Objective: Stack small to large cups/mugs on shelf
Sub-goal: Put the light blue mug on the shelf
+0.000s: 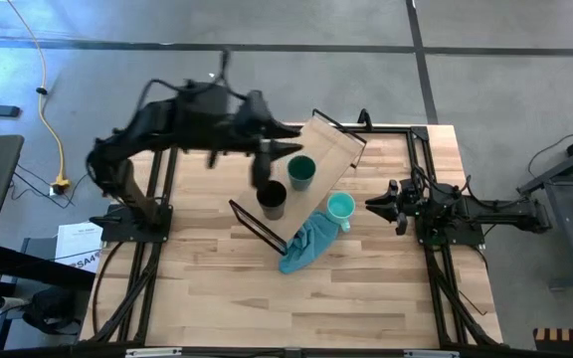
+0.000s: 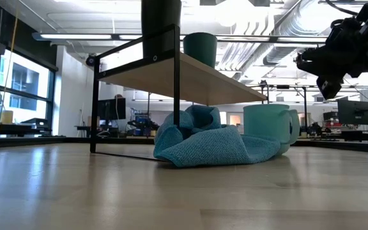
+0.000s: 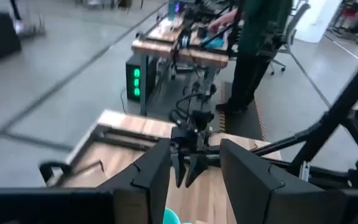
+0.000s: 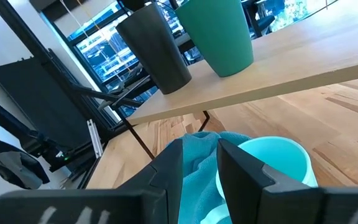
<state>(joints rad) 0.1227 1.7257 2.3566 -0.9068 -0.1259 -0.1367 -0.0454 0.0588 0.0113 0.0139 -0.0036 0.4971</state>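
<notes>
The shelf stands slantwise at mid-table on black legs. The black cup and the dark green cup stand upright side by side on its board, also in the right wrist view. The mint mug stands upright on the table beside the shelf, handle to the side. My left gripper is open and empty above the shelf. My right gripper is open, raised to the right of the mug, which lies just ahead of it.
A teal cloth lies crumpled on the table against the mug and partly under the shelf. Black frame rails run along the table's left and right sides. Bare tabletop lies toward the near edge.
</notes>
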